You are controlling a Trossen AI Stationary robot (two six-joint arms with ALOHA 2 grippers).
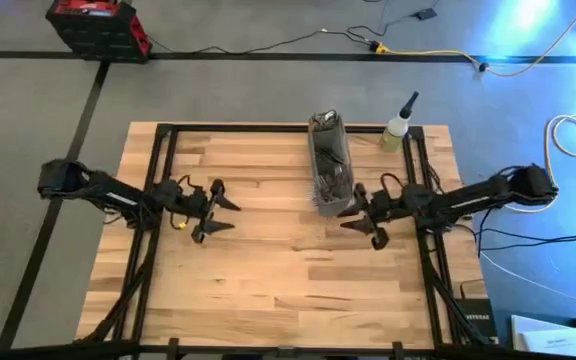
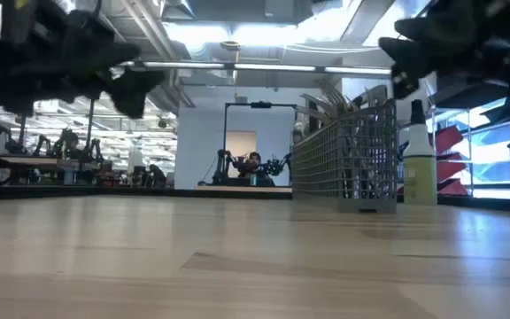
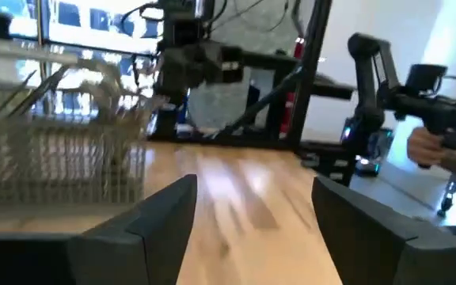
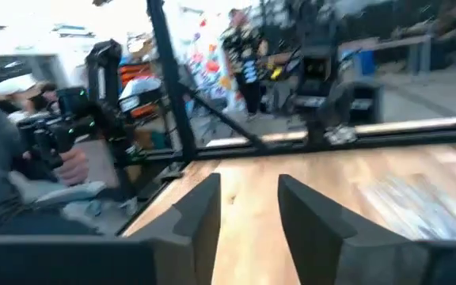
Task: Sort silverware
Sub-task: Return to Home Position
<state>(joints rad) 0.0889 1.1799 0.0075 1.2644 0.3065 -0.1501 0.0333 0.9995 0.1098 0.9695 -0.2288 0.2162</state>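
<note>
High view — mesh basket [image 1: 318, 150] stands at the far middle of the table [image 1: 268, 290], the silverware [image 1: 334, 175] packed inside it. No loose piece shows on the boards. A squeeze bottle [image 1: 397, 127] stands just beside the basket. Left gripper [image 1: 226, 213] hangs over the left-centre boards, well apart from the basket. Right gripper [image 1: 353, 212] sits just beside the basket's near end.

Low view: silverware handles [image 2: 326, 96] stick up above the basket's rim [image 2: 343, 111]. Both arms are off the tabletop.

Left wrist view: the fingers [image 3: 157, 222] are spread wide with nothing between them. A person's hand [image 3: 424, 147] shows beyond the table.

Right wrist view: the fingers [image 4: 200, 210] are parted by a narrower gap, also empty.

Judgement — sorting looks done and the arms only need to retract. The right arm should back straight away from the basket before it swings, so a finger doesn't clip the mesh. The left arm has free room.
</note>
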